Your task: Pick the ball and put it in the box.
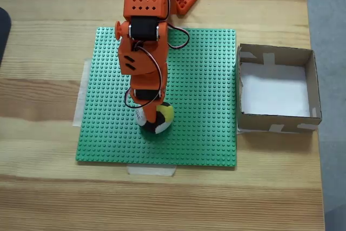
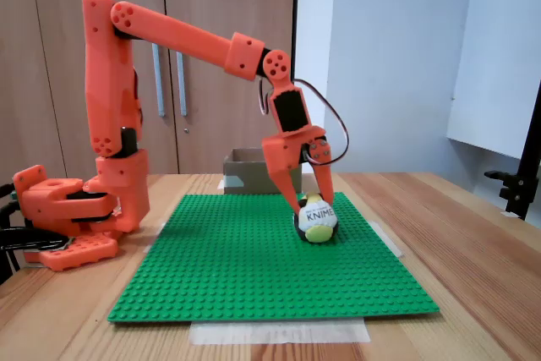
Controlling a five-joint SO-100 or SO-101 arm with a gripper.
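Note:
The ball (image 1: 160,119), with yellow, black and white panels, rests on the green studded baseplate (image 1: 205,79) a little below its middle. In a fixed view from the side the ball (image 2: 319,221) shows black lettering on a white panel. My orange gripper (image 2: 311,200) comes down on it from above, and its two fingers (image 2: 286,177) press against the ball's upper sides, closing on it. From above, the gripper (image 1: 149,113) hides the ball's upper left part. The box (image 1: 277,123), brown cardboard with a white bottom, stands right of the plate with nothing in it; from the side the box (image 2: 241,172) is behind the arm.
The arm's base (image 2: 68,217) sits at the plate's far edge on a wooden table (image 1: 43,187). Tape strips hold the plate's edges down. A dark object (image 1: 2,31) shows at the table's left edge. The plate's right half between ball and box is bare.

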